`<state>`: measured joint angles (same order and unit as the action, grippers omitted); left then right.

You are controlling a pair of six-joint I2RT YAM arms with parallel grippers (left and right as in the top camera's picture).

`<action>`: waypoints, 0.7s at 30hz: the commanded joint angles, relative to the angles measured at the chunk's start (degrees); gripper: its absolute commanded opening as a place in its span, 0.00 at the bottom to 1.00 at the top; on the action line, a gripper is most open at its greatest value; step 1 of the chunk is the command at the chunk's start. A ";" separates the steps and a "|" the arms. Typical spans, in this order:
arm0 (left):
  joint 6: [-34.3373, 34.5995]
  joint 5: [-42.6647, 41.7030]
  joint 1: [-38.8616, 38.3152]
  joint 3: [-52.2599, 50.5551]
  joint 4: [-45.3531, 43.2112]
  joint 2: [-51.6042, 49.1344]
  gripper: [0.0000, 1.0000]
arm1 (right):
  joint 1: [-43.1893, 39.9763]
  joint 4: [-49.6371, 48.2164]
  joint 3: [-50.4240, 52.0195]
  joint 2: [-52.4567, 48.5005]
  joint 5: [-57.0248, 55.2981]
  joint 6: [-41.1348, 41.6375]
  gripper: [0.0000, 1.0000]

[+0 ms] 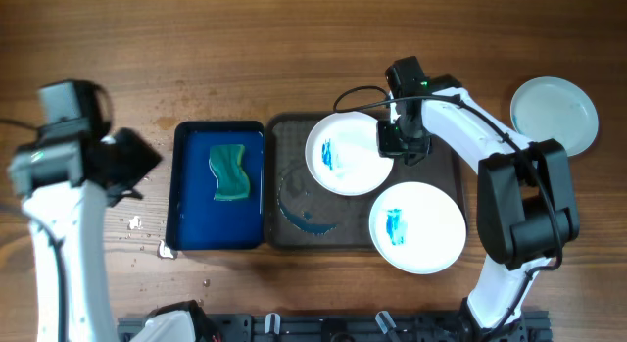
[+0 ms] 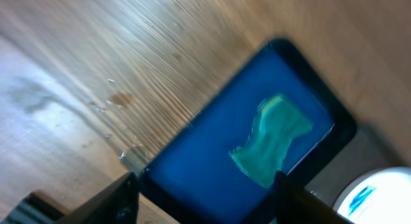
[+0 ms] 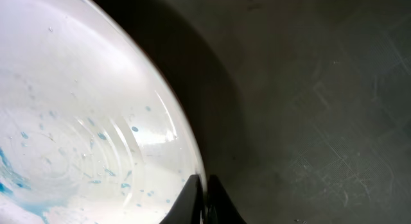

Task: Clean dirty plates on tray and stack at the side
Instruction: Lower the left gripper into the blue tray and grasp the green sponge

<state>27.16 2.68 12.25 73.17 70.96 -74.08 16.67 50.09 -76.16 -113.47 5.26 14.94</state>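
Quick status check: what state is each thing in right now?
grey tray: blue residue on bare left part.
far plate: blue-smeared, rim pinched.
near plate: blue-smeared, flat on the tray.
side plate: looks clean, on the table.
sponge: lying in blue tray.
right gripper: shut on far plate.
left gripper: open, empty.

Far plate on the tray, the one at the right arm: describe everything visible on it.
Round white plate with a raised rim, glossy, ceramic-looking. A blue smear sits left of centre, with blue specks around it in the right wrist view. It lies at the far side of the grey tray, reaching its far rim. The right fingers are shut on its right rim; the shadow beneath suggests that edge is slightly lifted.
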 commanded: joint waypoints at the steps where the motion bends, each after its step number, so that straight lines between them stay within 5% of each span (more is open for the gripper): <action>1: -3.21 -2.80 -6.51 -6.08 -4.76 -4.76 0.74 | -0.11 0.76 0.76 0.66 -2.01 0.02 0.05; 7: -4.04 -3.21 -15.67 -8.48 -12.09 -12.85 0.79 | -0.11 1.64 0.76 0.66 -1.79 -0.22 0.04; 10: -2.38 -3.30 -18.93 -8.48 -13.46 -17.03 0.68 | -0.11 1.86 0.76 0.66 -1.79 -0.42 0.05; 21: -1.46 -5.05 -19.30 -8.50 -15.96 -26.88 0.53 | -0.11 2.29 0.76 0.66 -1.79 -0.35 0.04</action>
<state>25.78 -0.34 -7.03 64.97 56.29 -98.52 16.67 51.86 -76.16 -113.47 5.26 14.92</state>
